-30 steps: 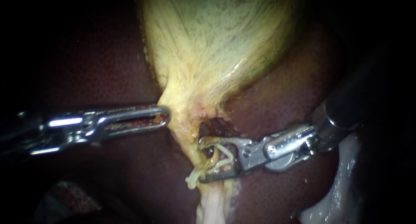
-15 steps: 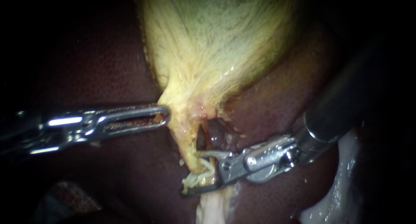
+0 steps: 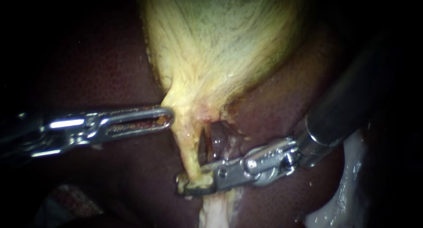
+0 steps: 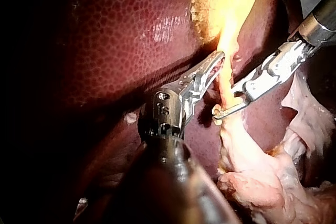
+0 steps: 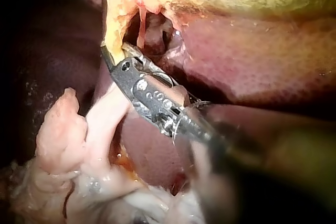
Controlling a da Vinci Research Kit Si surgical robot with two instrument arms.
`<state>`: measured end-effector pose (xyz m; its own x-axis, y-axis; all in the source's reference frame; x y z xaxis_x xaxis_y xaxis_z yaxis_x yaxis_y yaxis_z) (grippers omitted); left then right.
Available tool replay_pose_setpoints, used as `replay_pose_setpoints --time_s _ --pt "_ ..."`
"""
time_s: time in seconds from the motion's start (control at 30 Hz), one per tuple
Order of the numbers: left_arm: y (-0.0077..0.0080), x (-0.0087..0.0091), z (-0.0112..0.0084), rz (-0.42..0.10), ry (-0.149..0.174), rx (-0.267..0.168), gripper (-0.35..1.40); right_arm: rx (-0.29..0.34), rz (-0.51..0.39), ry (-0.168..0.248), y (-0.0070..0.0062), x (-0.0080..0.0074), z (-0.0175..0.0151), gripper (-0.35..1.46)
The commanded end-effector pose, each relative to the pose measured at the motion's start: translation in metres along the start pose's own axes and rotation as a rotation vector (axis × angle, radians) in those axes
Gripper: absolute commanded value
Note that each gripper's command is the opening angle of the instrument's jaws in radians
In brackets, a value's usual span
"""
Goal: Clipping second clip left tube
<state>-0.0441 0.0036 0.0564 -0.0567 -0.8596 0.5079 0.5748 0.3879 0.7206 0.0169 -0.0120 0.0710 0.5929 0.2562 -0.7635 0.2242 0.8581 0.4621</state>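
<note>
Low on the left tube (image 3: 190, 144), a thin yellow strand running down from the gallbladder's neck, the claw of the right instrument (image 3: 181, 187), a silver hinged tip on a dark shaft, is squeezed down across the strand, pinching it from both sides. Any clip inside that claw is hidden by the metal and the tissue bunched in it, so I cannot tell whether it is fully formed. Just beside the strand lies a darker, reddish tube (image 3: 216, 140), outside the claw. Below the grip, pale whitish fatty tissue (image 3: 211, 212) trails away.

Further up, the left instrument (image 3: 168, 117), silver with a slotted tip, has its claw pressed together on the edge of the pale yellow gallbladder (image 3: 220, 47) at its narrow neck, holding it toward its own side. The dark maroon liver (image 3: 110, 65) surrounds everything.

By my reading the step is near its end: the squeeze is on, at the right tube. What remains is opening the claw, backing it off and checking that the clip sits squarely.
</note>
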Motion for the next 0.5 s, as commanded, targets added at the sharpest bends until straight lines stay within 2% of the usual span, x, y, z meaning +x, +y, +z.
replay_pose_setpoints --time_s 0.03,0.5 --pt "0.0 0.0 0.0 0.0 0.0 0.0 -0.35 0.002 -0.001 0.001 0.0 0.0 -0.0001 -0.35" --pt "0.0 0.0 0.0002 0.0 0.0 0.0 -0.35 0.0 0.008 -0.006 -0.0001 -0.0003 0.0001 -0.35"
